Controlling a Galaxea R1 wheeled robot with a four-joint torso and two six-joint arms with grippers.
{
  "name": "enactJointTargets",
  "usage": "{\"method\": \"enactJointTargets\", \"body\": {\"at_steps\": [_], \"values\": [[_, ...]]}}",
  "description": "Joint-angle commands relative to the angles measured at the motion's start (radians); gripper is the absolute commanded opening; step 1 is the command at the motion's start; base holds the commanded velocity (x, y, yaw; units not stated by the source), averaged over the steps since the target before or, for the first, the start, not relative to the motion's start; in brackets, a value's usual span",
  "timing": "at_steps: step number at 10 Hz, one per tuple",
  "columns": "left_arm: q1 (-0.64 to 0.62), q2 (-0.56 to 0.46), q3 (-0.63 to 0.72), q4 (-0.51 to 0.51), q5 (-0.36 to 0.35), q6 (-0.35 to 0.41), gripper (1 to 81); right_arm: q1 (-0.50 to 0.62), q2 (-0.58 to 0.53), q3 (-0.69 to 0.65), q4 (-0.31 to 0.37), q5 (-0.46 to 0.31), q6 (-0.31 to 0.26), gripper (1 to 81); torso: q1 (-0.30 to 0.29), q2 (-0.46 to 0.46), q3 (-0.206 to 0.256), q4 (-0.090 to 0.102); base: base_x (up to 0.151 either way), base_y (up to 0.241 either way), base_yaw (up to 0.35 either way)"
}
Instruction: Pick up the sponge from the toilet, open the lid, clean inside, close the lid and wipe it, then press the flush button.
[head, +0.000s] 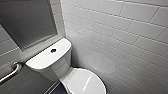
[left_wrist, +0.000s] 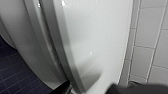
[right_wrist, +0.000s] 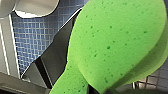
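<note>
The white toilet (head: 50, 62) stands in the corner with its lid (head: 85, 82) down. The round dark flush button (head: 53, 50) sits in the middle of the tank top. In the left wrist view the lid (left_wrist: 100, 37) is very close, above the seat edge and bowl (left_wrist: 15, 27). My left gripper (left_wrist: 92, 90) is open, and its dark fingertips (left_wrist: 62, 88) stand on either side of the lid's rim. The bright green sponge (right_wrist: 117, 42) is pinched in my right gripper (right_wrist: 82, 83), which is shut on it above the floor.
A white tiled wall (head: 130, 37) runs close along the toilet's right side. A metal grab bar (head: 12, 72) is fixed to the grey wall on the left, below a dark framed panel (head: 27, 22). The floor (right_wrist: 37, 37) is small dark blue tiles.
</note>
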Motion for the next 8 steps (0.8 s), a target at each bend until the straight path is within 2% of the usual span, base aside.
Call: {"method": "enactJointTargets", "body": {"at_steps": [1, 5, 7, 8], "values": [[-0.163, 0.008, 0.143, 0.07, -0.133, 0.001, 81.1, 0.012, -0.039, 0.017, -0.004, -0.067, 0.0, 1.0, 0.0, 0.0, 0.0, 0.0, 0.0, 0.0, 0.0], [-0.166, -0.041, 0.22, 0.058, -0.147, -0.002, 81.1, 0.014, -0.033, 0.012, -0.004, -0.067, 0.002, 1.0, 0.0, 0.0, 0.0, 0.0, 0.0, 0.0, 0.0], [-0.166, -0.055, 0.235, 0.059, -0.147, -0.037, 81.1, 0.015, -0.033, 0.012, -0.004, -0.067, 0.002, 1.0, 0.0, 0.0, 0.0, 0.0, 0.0, 0.0, 0.0], [-0.169, -0.058, 0.24, 0.057, -0.147, -0.052, 81.1, 0.015, -0.033, 0.012, -0.004, -0.067, 0.002, 1.0, 0.0, 0.0, 0.039, 0.0, 0.0, 0.0, 0.0]]}}
